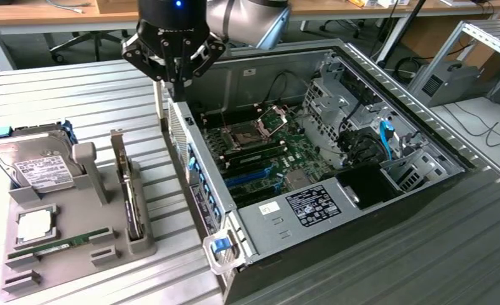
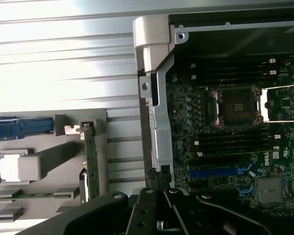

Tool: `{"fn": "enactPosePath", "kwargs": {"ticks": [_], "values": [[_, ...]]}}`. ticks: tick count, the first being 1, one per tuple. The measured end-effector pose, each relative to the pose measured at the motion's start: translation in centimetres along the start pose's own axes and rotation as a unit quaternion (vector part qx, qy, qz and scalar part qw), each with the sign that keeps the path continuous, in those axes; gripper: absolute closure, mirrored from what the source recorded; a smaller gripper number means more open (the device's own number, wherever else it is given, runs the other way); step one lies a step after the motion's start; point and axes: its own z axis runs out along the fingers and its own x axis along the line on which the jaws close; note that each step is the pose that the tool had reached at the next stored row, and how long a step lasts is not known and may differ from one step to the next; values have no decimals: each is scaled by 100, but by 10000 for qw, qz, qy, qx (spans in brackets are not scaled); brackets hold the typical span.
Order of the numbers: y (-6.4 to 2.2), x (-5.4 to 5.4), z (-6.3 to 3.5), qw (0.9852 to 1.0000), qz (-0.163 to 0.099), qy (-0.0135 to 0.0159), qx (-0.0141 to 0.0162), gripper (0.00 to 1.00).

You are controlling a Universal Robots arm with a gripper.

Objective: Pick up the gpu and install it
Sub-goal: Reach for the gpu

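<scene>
The gripper [image 1: 176, 80] is clenched, its black fingers drawn together with nothing between them. It hangs above the far end of the computer case [image 1: 262, 219], over the edge of the wall that faces the grey holder [image 1: 80, 251]. In the wrist view the gripper [image 2: 156, 182] sits over that same pale metal wall of the case [image 2: 157, 122].

Inside the open case lies the motherboard [image 1: 262, 155], with its bare processor socket [image 1: 254, 135] and blue slots [image 1: 251, 175] in plain sight. A blue latch [image 1: 222, 245] sits at the case's near corner.

The gpu [image 1: 129, 194] is not in the case. It stands on its long edge in a slot of the grey holder, on the exterior view's left, well apart from the gripper (the wrist view catches it edge-on, a thin green strip [image 2: 91, 164] with its pale bracket at one end). The card is untouched.

On the same holder, further to the exterior view's left, a silver hard drive [image 1: 33, 162] with a white label leans upright. A small square silver chip [image 1: 33, 225] lies flat, and near it a narrow green memory stick [image 1: 59, 244] rests in its groove. Holder and case both rest on a slatted metal table [image 1: 80, 95].
</scene>
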Motion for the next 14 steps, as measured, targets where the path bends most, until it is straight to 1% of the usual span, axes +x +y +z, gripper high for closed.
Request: {"fn": "enactPosePath", "kwargs": {"ticks": [4,9,14], "values": [[-5,71,-3,10000,1,0,1,89],[-17,226,-7,10000,0,0,0,89],[-24,318,-9,10000,0,0,1,89]]}}
